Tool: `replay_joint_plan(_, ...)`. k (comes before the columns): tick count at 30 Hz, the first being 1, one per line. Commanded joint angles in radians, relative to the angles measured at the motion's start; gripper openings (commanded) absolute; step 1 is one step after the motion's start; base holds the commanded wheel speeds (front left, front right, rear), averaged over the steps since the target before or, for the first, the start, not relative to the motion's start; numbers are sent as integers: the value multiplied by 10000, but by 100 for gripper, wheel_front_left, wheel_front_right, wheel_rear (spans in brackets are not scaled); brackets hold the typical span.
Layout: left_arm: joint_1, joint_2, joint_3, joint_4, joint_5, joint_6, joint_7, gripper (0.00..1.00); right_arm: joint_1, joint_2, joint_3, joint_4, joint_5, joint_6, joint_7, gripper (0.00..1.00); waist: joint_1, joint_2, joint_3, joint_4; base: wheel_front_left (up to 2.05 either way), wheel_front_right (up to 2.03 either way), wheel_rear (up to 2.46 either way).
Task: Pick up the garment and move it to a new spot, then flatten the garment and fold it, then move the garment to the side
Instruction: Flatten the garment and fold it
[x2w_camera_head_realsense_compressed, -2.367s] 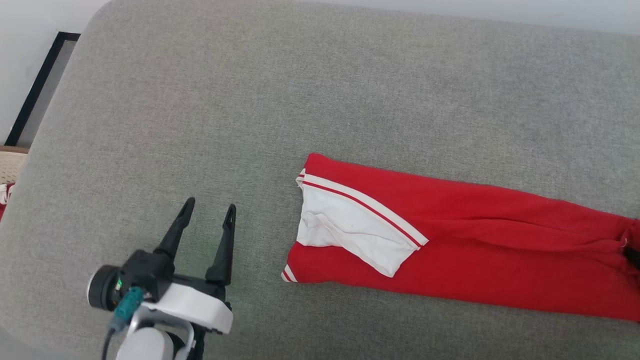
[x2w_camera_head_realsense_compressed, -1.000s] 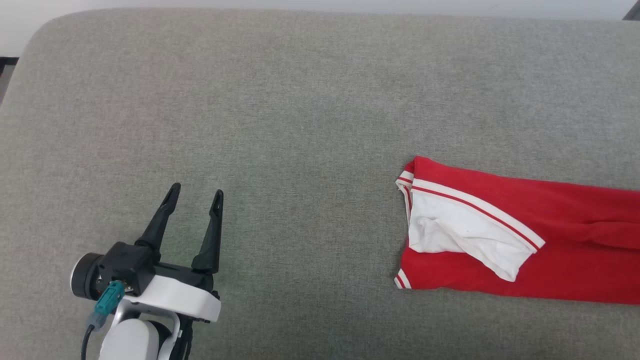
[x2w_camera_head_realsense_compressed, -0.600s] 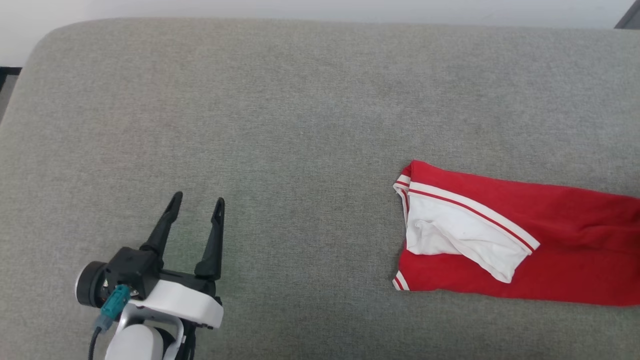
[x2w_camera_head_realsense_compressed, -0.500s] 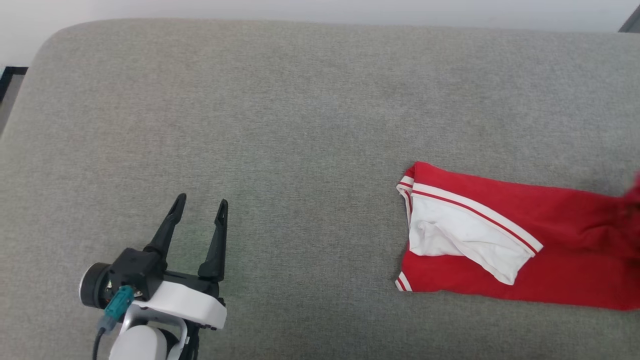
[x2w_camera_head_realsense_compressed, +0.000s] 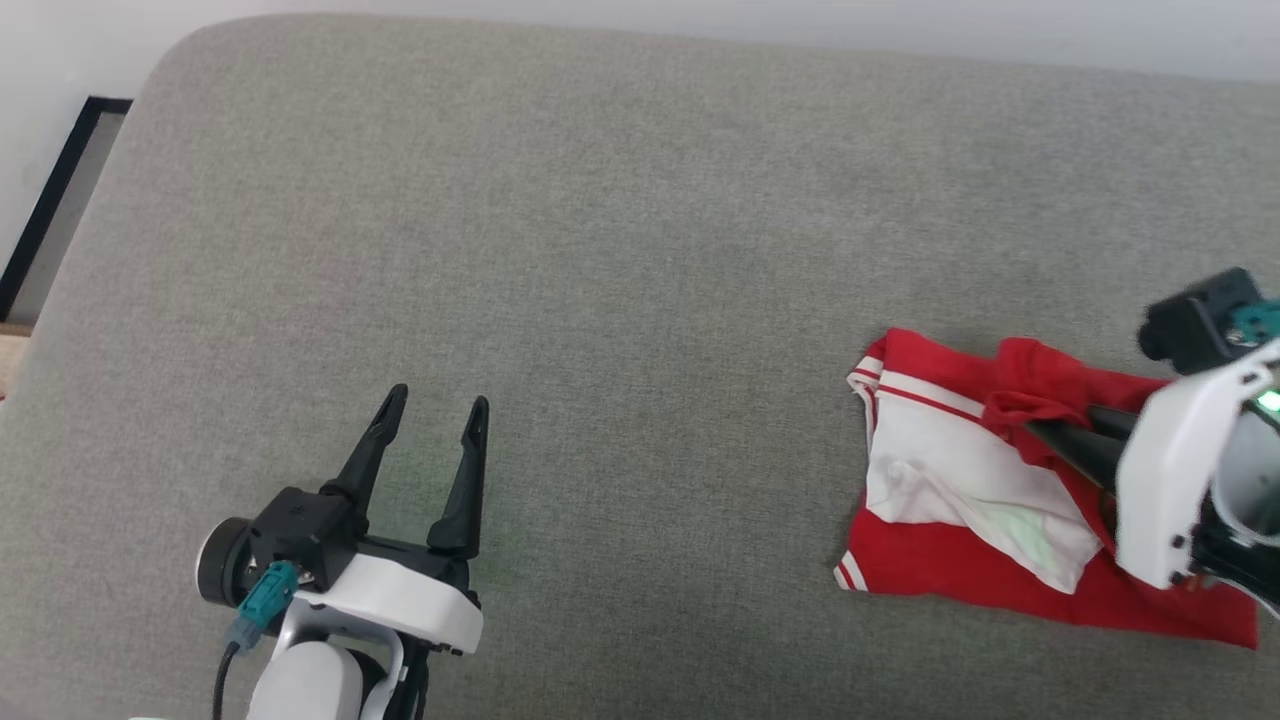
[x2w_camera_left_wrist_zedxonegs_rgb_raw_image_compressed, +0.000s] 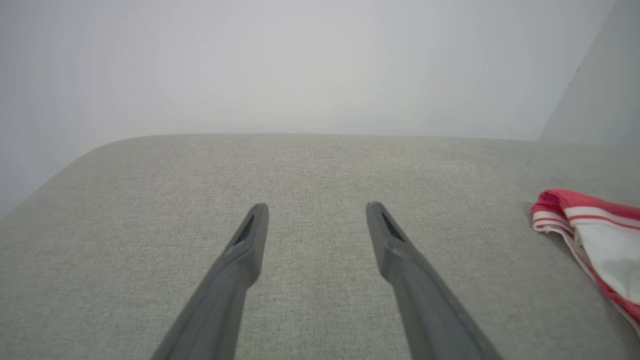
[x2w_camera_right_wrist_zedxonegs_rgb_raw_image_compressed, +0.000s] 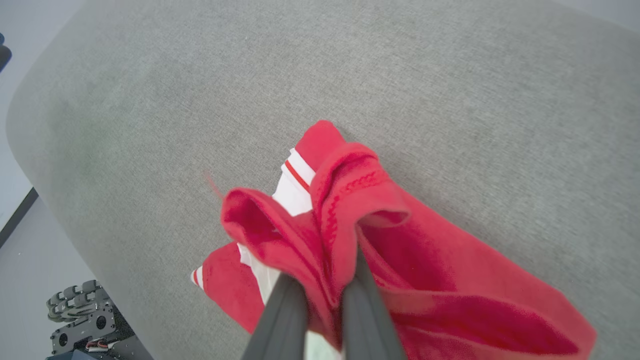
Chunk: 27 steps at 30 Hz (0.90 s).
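Observation:
The garment (x2w_camera_head_realsense_compressed: 940, 575) is bright red with a white striped end panel and lies at the right of the grey cushion (x2w_camera_head_realsense_compressed: 600, 250). My right gripper (x2w_camera_head_realsense_compressed: 1050, 432) is shut on a bunched red end of it, held just above the white panel. In the right wrist view the red fabric (x2w_camera_right_wrist_zedxonegs_rgb_raw_image_compressed: 425, 280) wraps over the right gripper (x2w_camera_right_wrist_zedxonegs_rgb_raw_image_compressed: 325, 285) and hides its fingertips. My left gripper (x2w_camera_head_realsense_compressed: 437, 400) hovers open over bare cushion at the lower left, well apart from the garment. In the left wrist view the left gripper (x2w_camera_left_wrist_zedxonegs_rgb_raw_image_compressed: 316, 210) holds nothing, and the garment's striped end (x2w_camera_left_wrist_zedxonegs_rgb_raw_image_compressed: 600, 235) shows at the right edge.
The cushion's rounded left edge drops to the floor, where a dark frame (x2w_camera_head_realsense_compressed: 55, 200) lies. A pale wall (x2w_camera_left_wrist_zedxonegs_rgb_raw_image_compressed: 300, 60) stands behind the cushion. Part of the robot's wheeled base (x2w_camera_right_wrist_zedxonegs_rgb_raw_image_compressed: 80, 320) shows below the cushion's edge in the right wrist view.
My right gripper has come into the head view, carrying the garment's red far end leftward over the white-panelled end, so the garment lies shorter. The camera has shifted. The left gripper stays open.

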Motion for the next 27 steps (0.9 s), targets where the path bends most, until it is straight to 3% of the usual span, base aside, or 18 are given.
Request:
replay_joint_plan(1, -127, -69, -23, 7, -132, 6, -51, 100, -341, 112, 333, 219, -213, 0, -31, 0, 0, 0, 141, 122, 0, 0, 0)
replay_joint_plan(15, -477, -237, -173, 159, -255, 6, -52, 100, -1353, 564, 1771, 2257, -233, 0, -1034, 0, 0, 0, 454, 304, 0, 0, 0)
replay_joint_plan(16, -469, -214, -153, 178, -263, 6, -52, 100, -1402, 582, 1832, 2360, -216, 0, -1153, 5, 0, 0, 433, 279, 0, 0, 0)
replay_joint_plan(17, -448, -193, -128, 205, -270, 6, -52, 100, -1441, 613, 1893, 2441, -180, 0, -1291, 33, 0, 0, 397, 240, 0, 0, 0)
replay_joint_plan(18, -424, -164, -111, 233, -303, 6, -52, 100, -1460, 645, 1967, 2478, -123, 0, -1420, 96, 0, 0, 353, 192, 0, 0, 0)
replay_joint_plan(19, -402, -135, -94, 253, -327, 6, -52, 100, -1475, 684, 2018, 2520, -60, 0, -1562, 100, 0, 0, 305, 141, 0, 0, 0)
replay_joint_plan(27, -150, 137, 14, 363, -419, 6, -52, 100, -1419, 401, 2241, 2302, 454, 0, -2539, 100, 0, 0, -211, -450, 0, 0, 0)
